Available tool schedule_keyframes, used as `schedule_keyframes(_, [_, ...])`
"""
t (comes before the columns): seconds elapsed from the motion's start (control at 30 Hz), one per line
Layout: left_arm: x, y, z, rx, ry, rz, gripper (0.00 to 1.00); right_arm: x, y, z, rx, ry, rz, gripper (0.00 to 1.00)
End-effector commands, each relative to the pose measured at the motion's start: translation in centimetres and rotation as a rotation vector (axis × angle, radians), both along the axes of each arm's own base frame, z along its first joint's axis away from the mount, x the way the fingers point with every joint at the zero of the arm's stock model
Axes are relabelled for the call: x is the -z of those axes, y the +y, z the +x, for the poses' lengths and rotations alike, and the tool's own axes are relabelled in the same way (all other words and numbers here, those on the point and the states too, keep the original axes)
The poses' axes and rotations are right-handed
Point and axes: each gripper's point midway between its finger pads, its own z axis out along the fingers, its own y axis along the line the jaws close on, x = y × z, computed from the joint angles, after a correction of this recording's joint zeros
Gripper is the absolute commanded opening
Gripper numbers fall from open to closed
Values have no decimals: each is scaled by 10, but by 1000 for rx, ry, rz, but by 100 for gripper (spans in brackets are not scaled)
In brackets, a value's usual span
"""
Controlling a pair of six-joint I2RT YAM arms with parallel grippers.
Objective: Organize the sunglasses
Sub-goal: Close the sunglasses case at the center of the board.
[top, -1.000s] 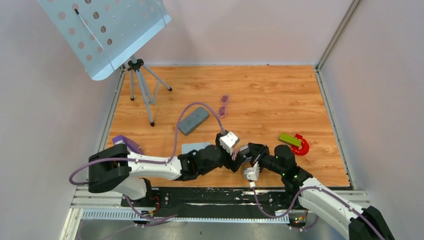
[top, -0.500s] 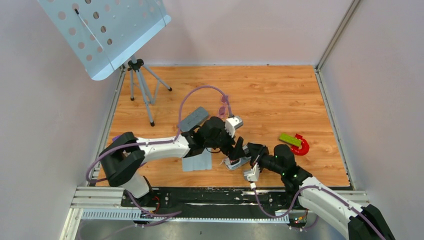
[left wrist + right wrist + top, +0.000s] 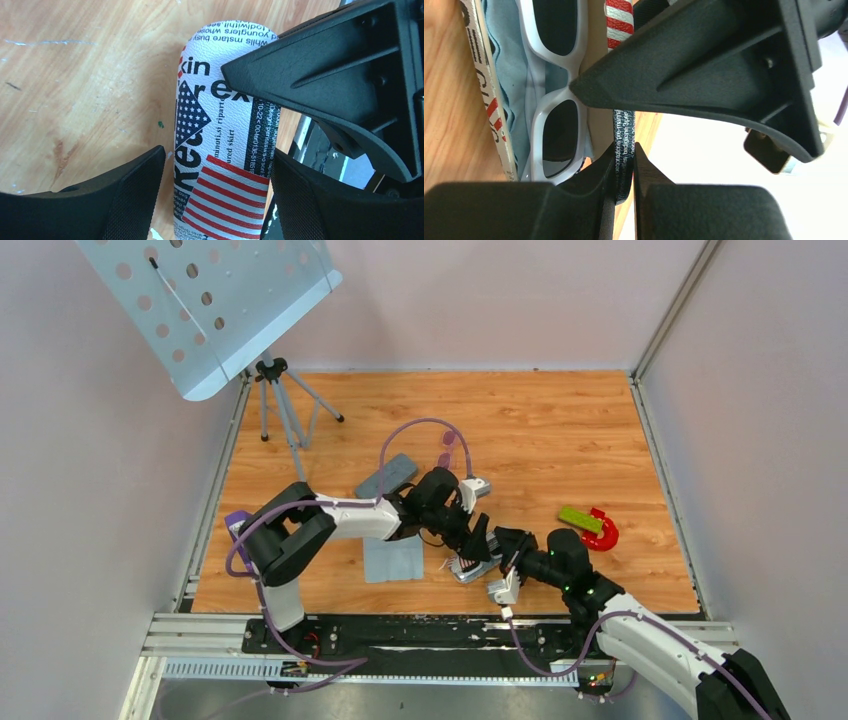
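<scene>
Purple-pink sunglasses (image 3: 445,458) lie out on the wood table (image 3: 560,420), partly crossed by the left arm's cable, just beside the far end of a grey case (image 3: 388,475). In the top view their long axis runs roughly near-to-far, one lens behind the other. They sit well apart from both grippers, on the far side of the left wrist. The left arm is clearly the nearer one.

The left gripper (image 3: 217,152) has its jaws spread wide and straddles a flag-patterned case (image 3: 220,125). The case's long axis runs along the fingers' reach, so the jaws span its width. The right-hand finger looks to be touching or overlapping the case edge, while a sliver of table shows beside the other one, so no squeeze is evident.

The right gripper (image 3: 625,147) is nearly pressed together, pinching the printed edge of the case lid (image 3: 624,130) and holding it up. Inside, on blue lining, a white-framed pair (image 3: 555,87) with dark lenses fills the case.

A grey-blue cloth (image 3: 393,560) lies flat on the table, left of the case.

Judgement: the work in hand is on the flag case, likely steadying or closing it. The purple pair is untouched. Reaching it would suit the left arm, which would go farther out and turn so the jaws cross the frame's short width.
</scene>
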Motion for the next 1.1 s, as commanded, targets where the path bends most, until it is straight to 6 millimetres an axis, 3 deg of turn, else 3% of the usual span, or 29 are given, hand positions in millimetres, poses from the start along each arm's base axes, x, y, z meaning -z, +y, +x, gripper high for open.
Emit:
schedule_keyframes(0.0, [-4,-9,-3,27,88,-61,77,104,-35,-54,-29,270,-224,0])
schedule_keyframes(0.17, [-1,-11,-1,29,176,-118,71,103,-34,-54,-31,274,-220,0])
schedule_keyframes(0.43, [-1,-8,0,21,163,-120,38,103,-34,-54,-33,268,-225,0])
schedule_keyframes(0.53, [-1,-7,-1,21,149,-111,33,103,-36,-52,-24,264,-227,0])
schedule_keyframes(0.57, [-1,-7,-1,21,142,-106,32,103,-36,-52,-20,260,-231,6])
schedule_keyframes(0.67, [1,-3,-2,26,99,-66,30,97,-41,-45,18,238,-238,44])
schedule_keyframes(0.73, [3,1,-4,31,73,-37,27,95,-49,-43,54,251,-271,59])
schedule_keyframes(0.77, [5,3,-5,38,57,-14,25,95,-56,-47,76,283,-302,65])
schedule_keyframes(0.97, [21,7,-14,61,8,92,18,50,-59,-56,119,355,-244,95])
schedule_keyframes(1.07, [21,7,-13,58,-6,98,17,34,-64,-61,148,366,-218,99])
